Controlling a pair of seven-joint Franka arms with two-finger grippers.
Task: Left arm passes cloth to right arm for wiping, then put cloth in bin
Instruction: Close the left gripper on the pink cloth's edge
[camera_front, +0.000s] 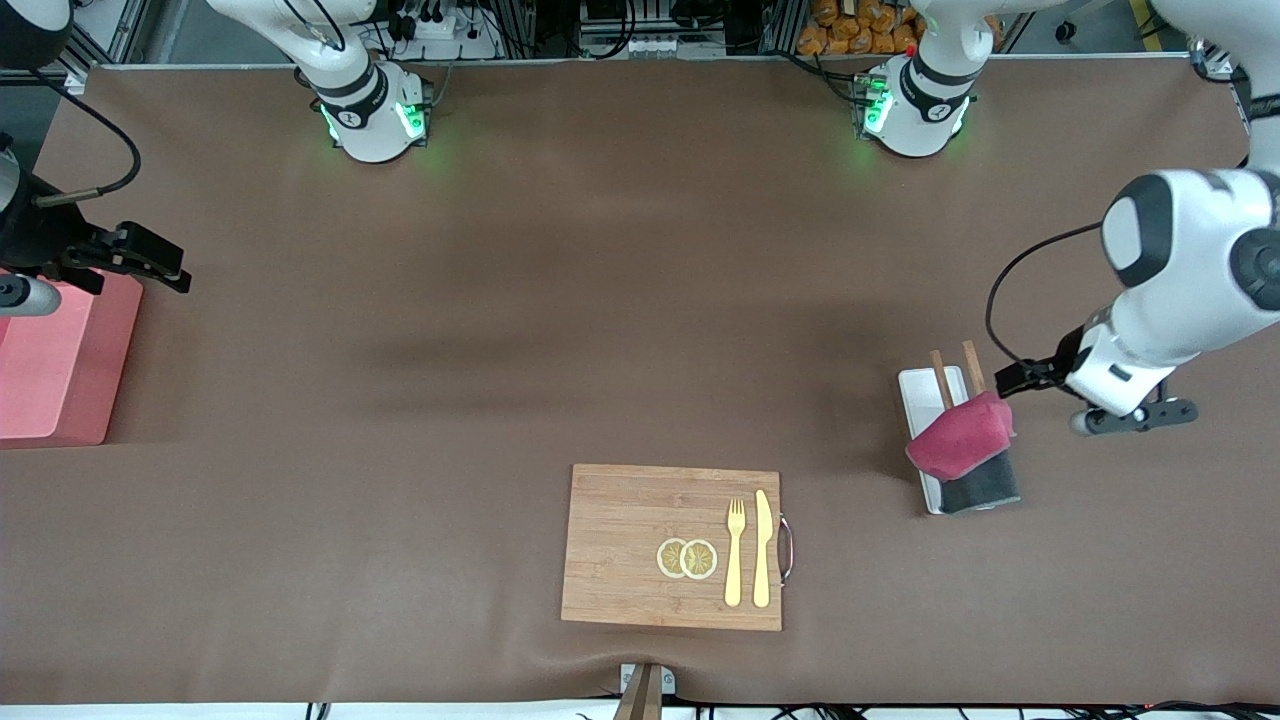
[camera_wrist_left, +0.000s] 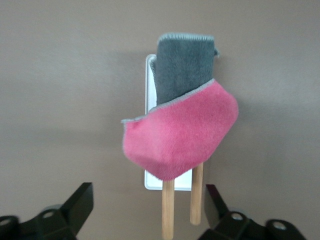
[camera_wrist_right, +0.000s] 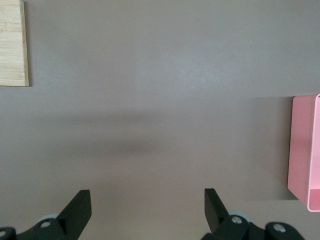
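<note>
The cloth (camera_front: 958, 440), crimson-pink with a dark grey part (camera_front: 982, 490), lies folded on a white oblong tray (camera_front: 922, 392) toward the left arm's end of the table. In the left wrist view the cloth (camera_wrist_left: 182, 130) covers most of the tray (camera_wrist_left: 150, 75). My left gripper (camera_front: 1012, 380) hangs beside the cloth. Its fingers are open (camera_wrist_left: 148, 210) and hold nothing. My right gripper (camera_front: 168, 268) is over the table next to the salmon-pink bin (camera_front: 60, 360), open (camera_wrist_right: 147, 210) and empty. The bin's wall (camera_wrist_right: 304, 150) shows in the right wrist view.
Two wooden chopsticks (camera_front: 956, 372) stick out from under the cloth, their ends (camera_wrist_left: 168, 215) close to my left gripper. A wooden board (camera_front: 620, 545) nearer the front camera carries lemon slices (camera_front: 687, 558), a fork (camera_front: 735, 552) and a knife (camera_front: 762, 548).
</note>
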